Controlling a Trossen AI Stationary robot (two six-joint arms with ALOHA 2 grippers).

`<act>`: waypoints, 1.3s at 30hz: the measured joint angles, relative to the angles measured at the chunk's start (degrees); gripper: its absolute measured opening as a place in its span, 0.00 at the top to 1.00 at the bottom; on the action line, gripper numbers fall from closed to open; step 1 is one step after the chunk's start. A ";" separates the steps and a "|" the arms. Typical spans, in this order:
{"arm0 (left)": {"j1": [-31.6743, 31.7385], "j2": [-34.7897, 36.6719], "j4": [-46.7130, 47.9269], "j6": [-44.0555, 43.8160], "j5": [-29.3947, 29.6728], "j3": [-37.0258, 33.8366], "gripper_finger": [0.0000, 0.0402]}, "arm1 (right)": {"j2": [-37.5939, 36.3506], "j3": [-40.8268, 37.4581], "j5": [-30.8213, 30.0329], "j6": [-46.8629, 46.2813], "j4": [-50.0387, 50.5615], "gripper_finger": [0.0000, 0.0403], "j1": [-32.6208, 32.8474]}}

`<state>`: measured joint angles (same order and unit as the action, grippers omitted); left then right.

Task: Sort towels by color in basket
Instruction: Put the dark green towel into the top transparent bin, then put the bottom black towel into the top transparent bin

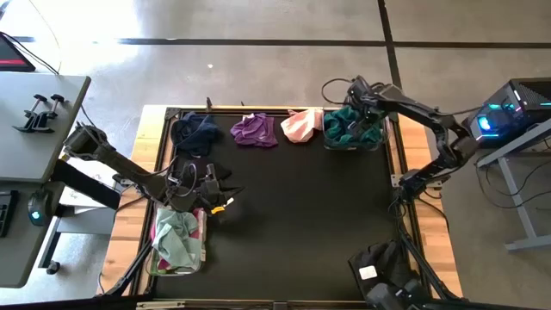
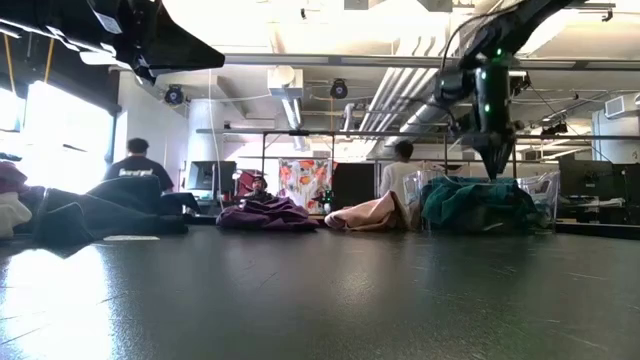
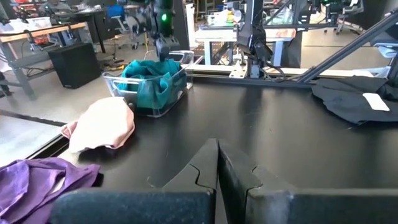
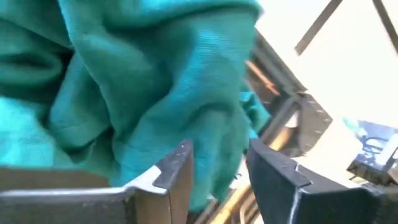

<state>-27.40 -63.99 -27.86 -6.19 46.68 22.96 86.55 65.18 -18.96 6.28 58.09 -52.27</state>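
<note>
Along the table's far edge lie a navy towel (image 1: 198,132), a purple towel (image 1: 255,129) and a pink towel (image 1: 301,125). To their right, a clear basket (image 1: 380,138) holds teal towels (image 1: 346,127). My right gripper (image 4: 219,167) points down over that basket, open, with a teal towel (image 4: 149,93) just beyond its fingers. A second basket (image 1: 153,263) at the near left holds mint and pink towels (image 1: 176,234). My left gripper (image 3: 217,163) hovers beside it, shut, with nothing in it. My right gripper stands open right above the teal towel in the basket, fingers pointing down. Whether its fingers (image 4: 177,168) touch the cloth, I cannot tell.
A black towel (image 1: 387,269) with a white tag lies at the near right corner. The middle of the black mat (image 1: 301,215) is bare. A metal rail runs along the table's far edge (image 1: 275,109). People stand in the room beyond the table.
</note>
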 joint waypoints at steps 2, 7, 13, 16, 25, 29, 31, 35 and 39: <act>0.00 0.00 -0.02 -0.64 -0.02 0.00 1.00 | -1.59 1.07 -0.02 -1.58 0.61 0.64 0.02; -0.03 0.00 0.03 -1.21 -0.02 0.00 1.00 | -5.53 -0.69 3.85 -0.85 -9.99 0.64 0.17; -0.04 0.00 1.75 -2.77 -0.04 0.00 1.00 | -5.36 -9.17 13.36 -5.19 -27.79 0.67 -0.13; -0.04 0.00 2.39 -3.48 -0.04 0.00 1.00 | -3.75 -14.41 13.02 -5.45 -33.11 0.71 0.29; 0.00 0.00 2.77 -3.73 -0.04 0.00 1.00 | -0.40 -22.90 14.35 -6.80 -41.53 0.79 0.39; 0.00 0.00 2.82 -3.72 -0.02 0.00 1.00 | -1.73 -22.37 13.02 -4.45 -41.74 0.79 0.44; 0.00 0.00 2.99 -3.74 -0.04 0.00 1.00 | -3.34 -21.12 12.51 -3.50 -40.80 0.79 0.63; -0.02 -0.01 3.49 -4.19 -0.04 0.00 1.00 | -7.99 -17.30 12.59 -3.01 -37.47 0.79 0.68; 0.00 0.00 4.30 -4.70 -0.02 0.00 1.00 | -12.34 -14.09 14.16 -3.14 -30.88 0.73 0.68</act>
<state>-27.40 -63.99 -23.55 -10.90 46.65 22.96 74.21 51.09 -4.80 3.14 27.21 -51.59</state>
